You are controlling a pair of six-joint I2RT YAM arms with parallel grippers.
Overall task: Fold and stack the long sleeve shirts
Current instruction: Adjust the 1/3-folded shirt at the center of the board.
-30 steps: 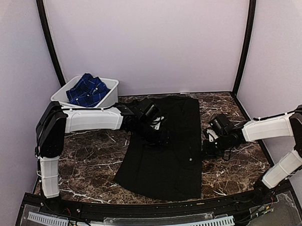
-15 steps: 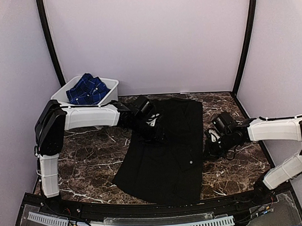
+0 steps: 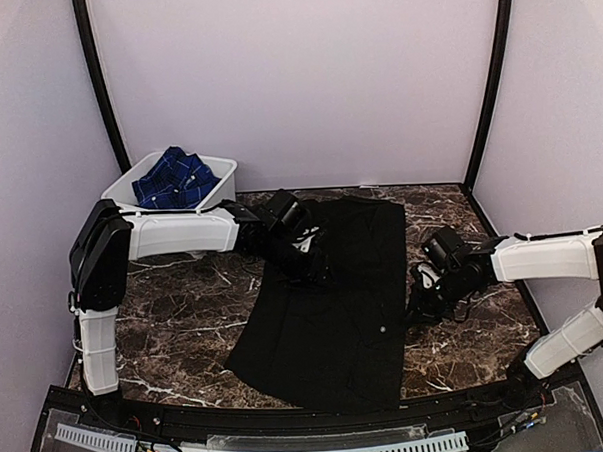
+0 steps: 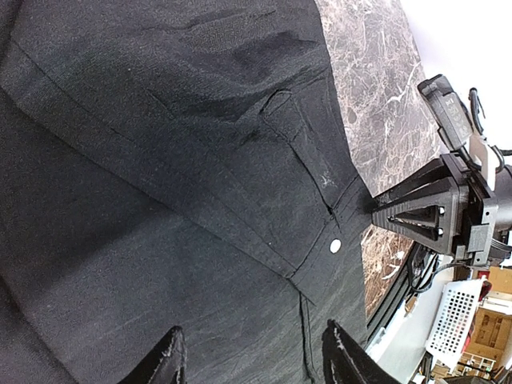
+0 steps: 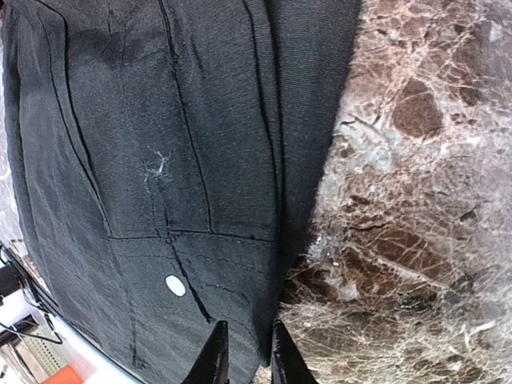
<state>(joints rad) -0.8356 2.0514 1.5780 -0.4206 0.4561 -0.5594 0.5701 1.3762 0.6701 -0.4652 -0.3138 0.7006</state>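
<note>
Right gripper [image 5: 246, 356] shows my jaws closing again at the right hem of the black shirt [image 3: 335, 305], clamped there a second ago while I drew that edge outward, so the cloth now lies flatter down the middle. I judge the spreading done and the fold next. Left gripper [image 4: 256, 360] hovers unclenched and empty over the shirt's far left part. Beyond, the blue shirt [image 3: 174, 179] waits bundled in the tub [image 3: 223, 189] at the far left corner of the marble table [image 3: 176, 322], with pale walls [image 3: 295, 76] on three sides.
</note>
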